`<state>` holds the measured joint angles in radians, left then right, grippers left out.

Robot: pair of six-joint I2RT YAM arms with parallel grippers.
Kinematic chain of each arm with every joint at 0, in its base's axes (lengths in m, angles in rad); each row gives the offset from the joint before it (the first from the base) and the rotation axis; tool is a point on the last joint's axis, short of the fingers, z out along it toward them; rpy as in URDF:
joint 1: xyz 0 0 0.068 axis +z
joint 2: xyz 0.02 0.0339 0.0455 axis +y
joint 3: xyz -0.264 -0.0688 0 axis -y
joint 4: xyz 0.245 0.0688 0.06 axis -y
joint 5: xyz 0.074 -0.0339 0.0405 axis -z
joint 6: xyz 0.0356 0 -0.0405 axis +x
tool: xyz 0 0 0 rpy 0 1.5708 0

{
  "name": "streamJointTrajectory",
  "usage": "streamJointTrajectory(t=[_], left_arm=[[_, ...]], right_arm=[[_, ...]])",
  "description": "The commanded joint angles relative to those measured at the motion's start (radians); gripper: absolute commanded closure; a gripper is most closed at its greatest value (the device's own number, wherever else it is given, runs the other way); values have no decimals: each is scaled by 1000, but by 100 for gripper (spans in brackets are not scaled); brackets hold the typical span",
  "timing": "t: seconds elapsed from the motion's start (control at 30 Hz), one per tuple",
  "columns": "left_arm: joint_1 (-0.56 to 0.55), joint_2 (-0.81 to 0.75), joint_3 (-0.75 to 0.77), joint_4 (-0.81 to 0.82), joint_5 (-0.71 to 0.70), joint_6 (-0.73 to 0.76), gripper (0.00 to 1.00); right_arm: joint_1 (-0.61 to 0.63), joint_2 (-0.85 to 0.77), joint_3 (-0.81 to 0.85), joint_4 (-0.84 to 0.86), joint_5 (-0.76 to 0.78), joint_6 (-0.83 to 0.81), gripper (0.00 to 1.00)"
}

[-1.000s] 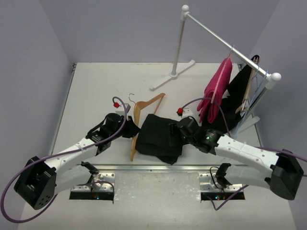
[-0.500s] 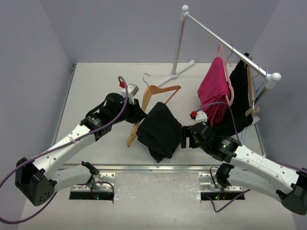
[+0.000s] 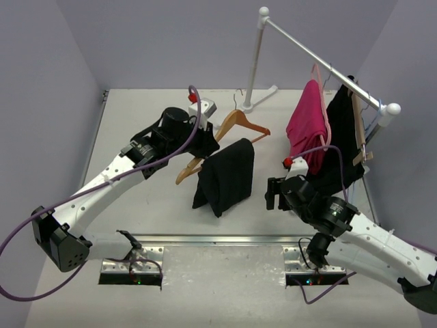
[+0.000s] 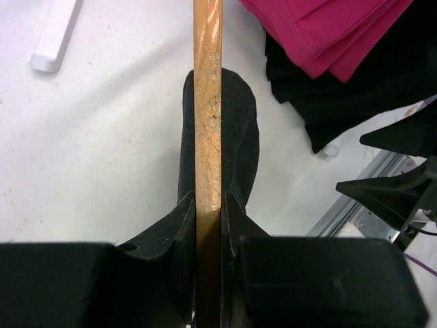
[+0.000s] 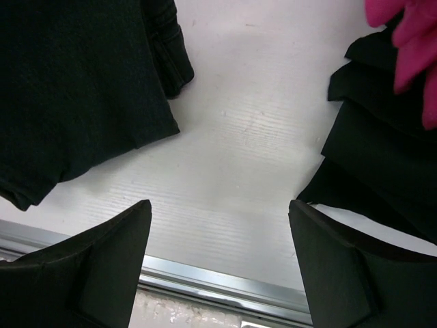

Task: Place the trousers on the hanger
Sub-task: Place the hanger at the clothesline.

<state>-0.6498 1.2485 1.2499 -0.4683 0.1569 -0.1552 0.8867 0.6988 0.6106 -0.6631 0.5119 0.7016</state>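
One hanger [image 3: 243,124], one pair of trousers [image 3: 225,175] draped over it

I see the trousers [image 3: 225,176] hanging over the hanger [image 3: 240,121]. My left gripper [image 3: 209,144] is left of them, my right gripper [image 3: 272,195] right
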Motion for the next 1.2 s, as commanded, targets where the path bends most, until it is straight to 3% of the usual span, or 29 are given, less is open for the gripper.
streamJointTrajectory(t=[0.0,0.17,0.3,0.43,0.6,0.9,1.17], left_arm=[[-16,-2,133,112,-11,52,100],[-22,-32,99,247,-49,62,100],[-22,-101,-52,407,-33,16,100],[-42,-170,-272,709,-33,-17,100],[-68,-213,-419,881,-90,5,100],[-70,-179,-290,873,-114,88,100],[-71,-107,-221,966,-125,110,100]], right_arm=[[0,-49,52,-51,72,-10,19],[1,-66,53,-73,89,-12,19],[1,-80,43,-76,100,-16,18],[1,-88,35,-78,108,-16,18],[1,-97,31,-78,111,-29,18],[0,-120,44,-103,139,-39,18],[0,-144,57,-140,155,-41,18]])
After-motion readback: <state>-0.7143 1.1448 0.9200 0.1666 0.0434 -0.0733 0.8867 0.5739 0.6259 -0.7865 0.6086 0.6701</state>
